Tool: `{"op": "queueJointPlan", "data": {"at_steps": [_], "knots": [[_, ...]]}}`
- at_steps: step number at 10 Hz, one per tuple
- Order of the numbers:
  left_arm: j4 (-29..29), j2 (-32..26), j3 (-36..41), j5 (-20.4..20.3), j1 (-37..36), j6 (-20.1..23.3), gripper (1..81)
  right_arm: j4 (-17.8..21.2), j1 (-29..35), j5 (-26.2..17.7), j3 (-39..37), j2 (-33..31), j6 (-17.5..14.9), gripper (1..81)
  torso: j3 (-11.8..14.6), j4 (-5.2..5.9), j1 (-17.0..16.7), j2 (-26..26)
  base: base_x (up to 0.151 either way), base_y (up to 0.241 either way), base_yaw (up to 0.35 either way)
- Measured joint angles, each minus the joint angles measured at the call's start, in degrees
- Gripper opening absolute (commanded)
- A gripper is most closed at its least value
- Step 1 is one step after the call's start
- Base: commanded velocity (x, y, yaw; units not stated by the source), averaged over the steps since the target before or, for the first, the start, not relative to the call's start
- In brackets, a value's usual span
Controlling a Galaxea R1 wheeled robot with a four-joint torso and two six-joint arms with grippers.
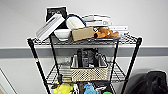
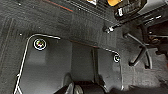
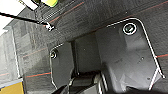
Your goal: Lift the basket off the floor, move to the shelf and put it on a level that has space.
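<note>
Sitting on shelf [image 1: 135,53] middle level [image 1: 117,72], basket [image 1: 89,71] with black contents, end effector states unclear

Even, bright indoor light; all views soft and blurred, wrist views dim.

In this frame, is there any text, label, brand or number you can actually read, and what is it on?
None can be read.
Black box on the shelf's top tier: pale printing, too blurred to read.
White boxes behind the brown box: dark marks, illegible.
Basket contents: no legible label.
Wrist views: round emblems on the robot's plate, no readable characters.
</note>
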Motion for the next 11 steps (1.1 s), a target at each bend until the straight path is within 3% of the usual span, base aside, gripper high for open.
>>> {"op": "queueJointPlan", "data": {"at_steps": [4,9,11], "knots": [[0.28,6.47,-9.37,-0.06,1.93,0.0,81.1,-2.47,-2.1,-0.02,-11.86,6.95,-0.02,81.1,0.02,0.0,-0.02,-0.02,0.0,0.0,0.0],[0.39,14.76,-23.65,0.21,2.58,0.0,81.1,-5.77,-2.54,0.09,-31.99,18.03,-0.16,81.1,0.09,0.0,-0.05,-0.06,0.0,0.0,0.0],[0.39,17.71,-28.51,0.44,3.22,-0.02,81.1,-7.47,-3.28,0.28,-36.08,22.71,-0.16,81.1,0.09,0.0,-0.05,-0.06,0.0,0.0,0.0]]}}
